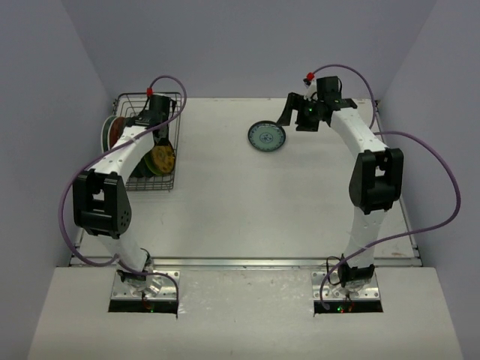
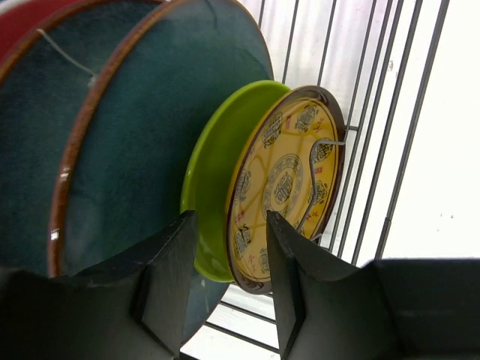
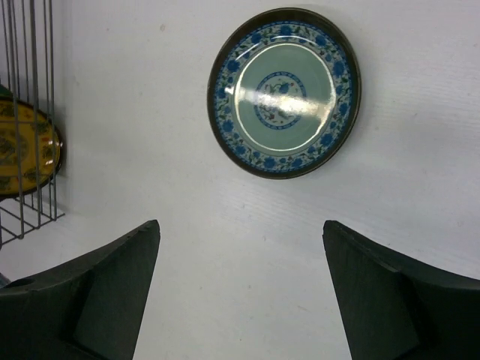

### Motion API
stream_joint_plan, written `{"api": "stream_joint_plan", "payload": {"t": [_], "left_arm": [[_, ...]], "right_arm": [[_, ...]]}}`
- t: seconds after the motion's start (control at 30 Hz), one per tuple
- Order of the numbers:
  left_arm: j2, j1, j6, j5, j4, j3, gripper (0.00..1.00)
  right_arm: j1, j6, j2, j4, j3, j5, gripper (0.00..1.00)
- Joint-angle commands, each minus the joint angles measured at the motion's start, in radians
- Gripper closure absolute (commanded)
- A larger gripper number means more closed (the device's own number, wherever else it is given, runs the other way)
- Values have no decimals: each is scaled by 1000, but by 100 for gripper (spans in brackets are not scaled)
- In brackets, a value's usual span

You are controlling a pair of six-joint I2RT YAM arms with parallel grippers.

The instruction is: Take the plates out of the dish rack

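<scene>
While the flat white table takes up most of the overhead view, the dish rack, a rectangular basket of thin black wire, sits at its far left corner with the left arm reaching into it. Standing on edge inside are two large round plates with matte dark teal backs and thin reddish-brown rims, with a patch of glossy red at their far left. Out on the bare table, well apart from the rack, lies a round glazed plate with a pale green centre, a blue floral band and a dark rim. In the rack, a smaller glossy lime-green plate leans against the teal ones, and a yellow patterned plate with a brown rim stands against it, a wire divider crossing its face. The left gripper has its black jaws partly spread, straddling the lower rims of the lime-green and yellow plates; whether its pads press them I cannot tell. The right gripper is spread wide above the table, near the blue-banded plate, holding nothing.
</scene>
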Motion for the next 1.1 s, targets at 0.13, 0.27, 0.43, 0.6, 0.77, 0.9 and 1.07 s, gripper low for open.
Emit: {"api": "stream_joint_plan", "payload": {"t": [0.13, 0.27, 0.43, 0.6, 0.77, 0.9, 1.07], "left_arm": [[68, 4, -16, -8, 53, 17, 67], [92, 5, -27, 2, 52, 25, 77], [79, 5, -21, -8, 46, 53, 91], [2, 4, 43, -56, 50, 106, 100], [-97, -31, 124, -124, 64, 178, 100], [-183, -125, 240, -179, 108, 232, 100], [-273, -211, 200, 103, 44, 233, 100]], "right_arm": [[33, -82, -149, 38, -124, 34, 11], [34, -87, -181, 48, -167, 22, 11], [40, -97, -215, 60, -202, 15, 11], [60, -113, -260, 74, -231, 19, 11], [96, -135, -300, 102, -259, 32, 11], [119, -153, -335, 125, -272, -3, 12], [137, -141, -390, 212, -325, -181, 17]]}}
